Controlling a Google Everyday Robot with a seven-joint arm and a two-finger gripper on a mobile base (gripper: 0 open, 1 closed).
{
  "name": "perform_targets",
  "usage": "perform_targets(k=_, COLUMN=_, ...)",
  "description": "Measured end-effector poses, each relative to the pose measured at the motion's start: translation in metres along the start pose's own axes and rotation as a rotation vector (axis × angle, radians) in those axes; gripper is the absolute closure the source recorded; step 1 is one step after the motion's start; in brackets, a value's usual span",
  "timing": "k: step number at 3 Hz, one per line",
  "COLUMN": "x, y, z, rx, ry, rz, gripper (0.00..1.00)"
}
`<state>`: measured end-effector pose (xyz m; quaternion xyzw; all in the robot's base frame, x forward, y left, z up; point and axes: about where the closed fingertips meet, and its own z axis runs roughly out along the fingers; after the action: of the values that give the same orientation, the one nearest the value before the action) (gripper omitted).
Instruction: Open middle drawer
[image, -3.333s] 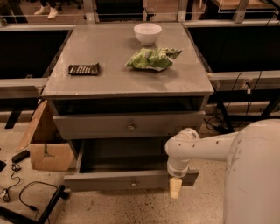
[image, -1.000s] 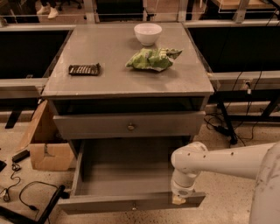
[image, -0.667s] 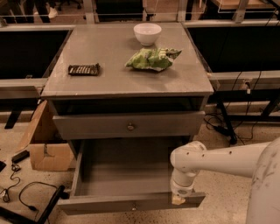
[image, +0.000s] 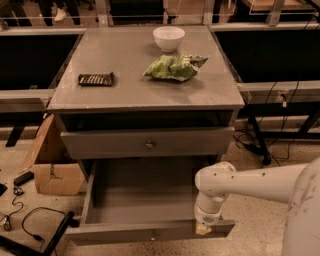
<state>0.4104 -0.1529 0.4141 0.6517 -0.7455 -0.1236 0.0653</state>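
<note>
The grey cabinet (image: 125, 95) has a shut upper drawer (image: 110, 144) with a brass knob. Below it the middle drawer (image: 125, 235) is pulled far out toward me, and its inside (image: 145, 195) is bare. Its small knob (image: 153, 235) shows on the front panel. My gripper (image: 203, 228) points down at the right end of that drawer's front edge, right of the knob. My white arm (image: 260, 182) reaches in from the right. The lowest drawer is hidden under the open one.
On the cabinet top lie a white bowl (image: 169, 38), a green snack bag (image: 172, 67) and a dark flat bar (image: 96, 79). A cardboard box (image: 52, 170) and cables (image: 30, 220) are on the floor at left. Dark benches flank the cabinet.
Since 3.3 s ago the middle drawer has come further out toward me, and my gripper moved with its front edge. Over the last second nothing visibly moves.
</note>
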Motion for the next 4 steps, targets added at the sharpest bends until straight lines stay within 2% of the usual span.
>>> perform_targets(k=1, x=-0.001, y=-0.0037, z=-0.0009, rx=-0.001, ry=-0.001, rz=0.0, gripper=1.0)
perform_targets(k=2, x=-0.001, y=-0.0037, z=-0.0009, rx=-0.001, ry=-0.001, rz=0.0, gripper=0.81)
perform_targets(k=4, x=-0.001, y=-0.0037, z=-0.0008, rx=-0.001, ry=-0.001, rz=0.0, gripper=0.34)
